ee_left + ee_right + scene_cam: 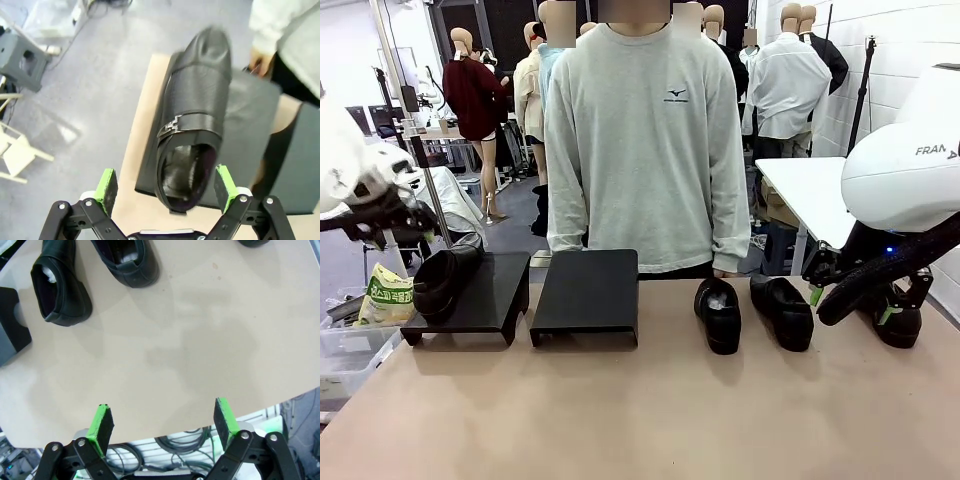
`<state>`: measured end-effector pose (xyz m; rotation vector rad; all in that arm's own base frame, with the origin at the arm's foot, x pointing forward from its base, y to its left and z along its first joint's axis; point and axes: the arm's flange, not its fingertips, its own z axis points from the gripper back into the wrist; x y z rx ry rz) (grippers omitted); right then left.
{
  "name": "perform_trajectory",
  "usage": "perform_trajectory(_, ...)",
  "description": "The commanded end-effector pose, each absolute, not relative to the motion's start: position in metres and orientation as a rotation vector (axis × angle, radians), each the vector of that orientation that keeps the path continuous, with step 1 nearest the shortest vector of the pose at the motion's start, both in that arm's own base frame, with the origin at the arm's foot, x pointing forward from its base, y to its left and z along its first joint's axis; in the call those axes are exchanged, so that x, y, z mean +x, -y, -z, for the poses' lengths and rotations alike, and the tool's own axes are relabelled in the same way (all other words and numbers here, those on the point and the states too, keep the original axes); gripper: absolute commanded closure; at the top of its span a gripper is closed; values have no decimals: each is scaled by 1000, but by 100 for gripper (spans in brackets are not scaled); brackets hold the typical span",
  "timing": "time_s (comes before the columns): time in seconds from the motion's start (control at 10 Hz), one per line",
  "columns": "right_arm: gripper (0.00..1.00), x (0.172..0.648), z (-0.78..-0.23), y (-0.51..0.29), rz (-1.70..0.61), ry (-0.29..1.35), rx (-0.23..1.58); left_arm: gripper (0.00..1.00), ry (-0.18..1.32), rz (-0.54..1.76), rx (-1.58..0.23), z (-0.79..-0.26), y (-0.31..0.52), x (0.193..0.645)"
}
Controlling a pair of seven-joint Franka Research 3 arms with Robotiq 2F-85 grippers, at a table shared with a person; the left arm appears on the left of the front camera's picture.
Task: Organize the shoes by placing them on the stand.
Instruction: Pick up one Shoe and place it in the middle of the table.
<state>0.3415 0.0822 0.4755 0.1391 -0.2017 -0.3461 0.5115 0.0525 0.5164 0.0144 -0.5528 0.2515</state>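
Your left gripper (165, 175) stood open, the shoe (195, 100) on the stand (250, 115) still below its pads (107, 184). Your right gripper (165, 415) gaped over the table (175, 350), other shoes (62, 287) well ahead.

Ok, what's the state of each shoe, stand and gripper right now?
Left stand: holds one shoe.
Right stand: no shoe on it.
Table shoes: three, upright on the table, not yet placed.
Left gripper: open, above the left stand's shoe.
Right gripper: open, empty, above the table.
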Motion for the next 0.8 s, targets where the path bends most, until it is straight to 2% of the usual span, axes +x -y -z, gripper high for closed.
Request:
perform_trajectory(0.0, 0, 342, -475, -82, 340, 197, 143, 0, 691, -268, -42, -538, -52, 464)
perform_trajectory(0.1, 0, 342, -475, -82, 340, 197, 143, 0, 681, -214, -87, -549, -42, 439)
perform_trajectory(0.3, 0, 342, -475, -82, 340, 197, 143, 0, 521, -74, -126, -543, -5, 395)
perform_trajectory(0.7, 0, 342, -475, -82, 340, 197, 143, 0, 198, 197, -196, -522, 68, 351)
